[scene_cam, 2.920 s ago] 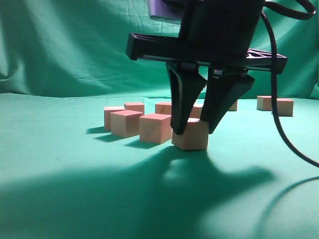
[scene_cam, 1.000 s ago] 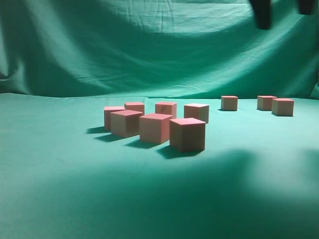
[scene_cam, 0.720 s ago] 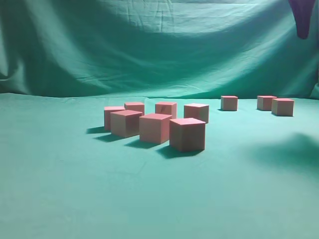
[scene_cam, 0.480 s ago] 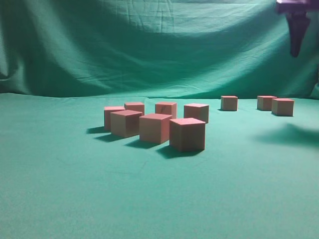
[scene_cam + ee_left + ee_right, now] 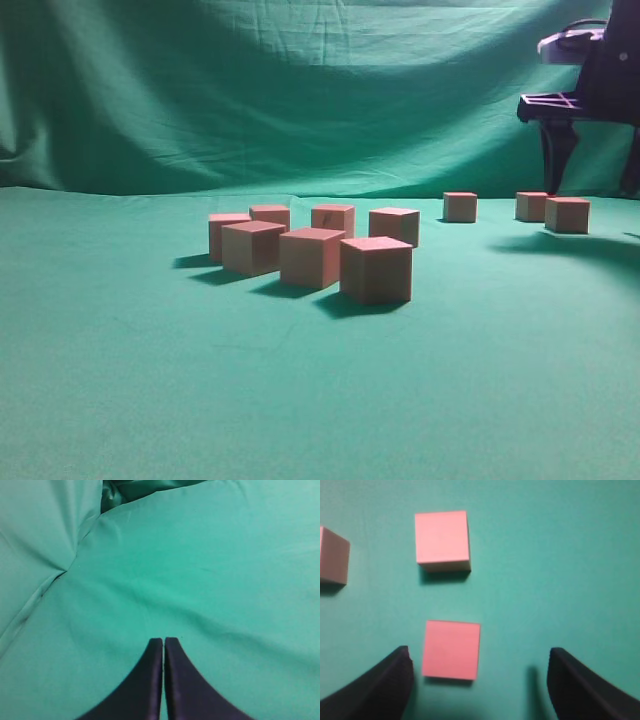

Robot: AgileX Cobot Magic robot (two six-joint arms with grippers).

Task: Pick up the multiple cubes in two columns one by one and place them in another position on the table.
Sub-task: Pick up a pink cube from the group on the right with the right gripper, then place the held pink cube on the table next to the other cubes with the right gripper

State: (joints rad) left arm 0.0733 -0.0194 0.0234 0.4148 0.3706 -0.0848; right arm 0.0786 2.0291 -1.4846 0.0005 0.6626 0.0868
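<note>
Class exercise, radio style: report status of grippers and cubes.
Left gripper shut, empty. Right gripper open above cubes. Seven cubes clustered on table. Nothing obstructing.

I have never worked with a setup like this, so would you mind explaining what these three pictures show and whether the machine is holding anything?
This is a two-armed robot; each arm ends in a black two-fingered gripper. One picture is taken from the side, low along the table, which is covered in green cloth. It shows ten small pinkish cubes: a cluster of seven near the middle and three more farther back on the right. The right gripper hangs above those three at the picture's edge.

The other two pictures come from cameras on the wrists. The right one looks straight down: its gripper is open and empty, with cubes below it. The left gripper is shut on nothing, over bare cloth.
</note>
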